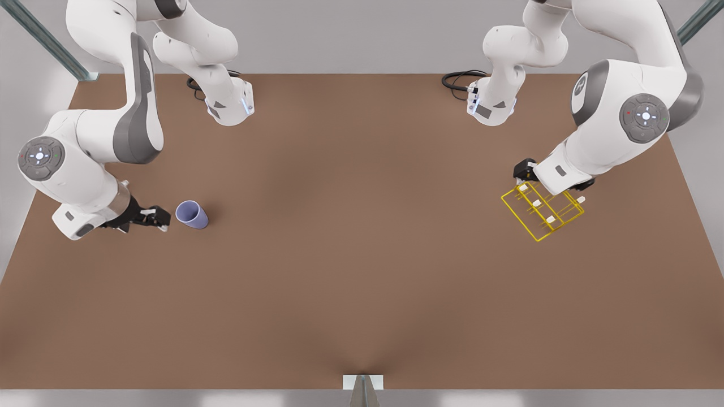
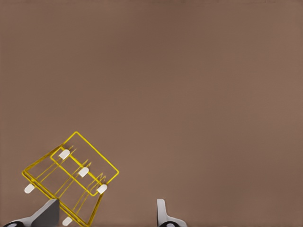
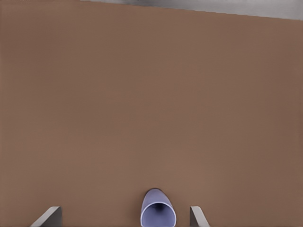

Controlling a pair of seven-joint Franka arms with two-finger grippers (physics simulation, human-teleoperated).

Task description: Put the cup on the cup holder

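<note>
Fingers of my right gripper (image 3: 125,216) stand wide apart, holding nothing, with the lavender cup (image 1: 192,215) between them on the brown table (image 1: 350,254). My left gripper (image 2: 106,213), also open and empty, hovers at the yellow cup holder (image 1: 543,210).

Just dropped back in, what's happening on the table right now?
The right gripper, at the front view's left, is open and lined up just beside the cup, which stands upright on the table; nothing is grasped yet. The left gripper, at the front view's right, hovers open at the edge of the cup holder, one finger over the rack's corner. The cup and holder sit far apart.
</note>
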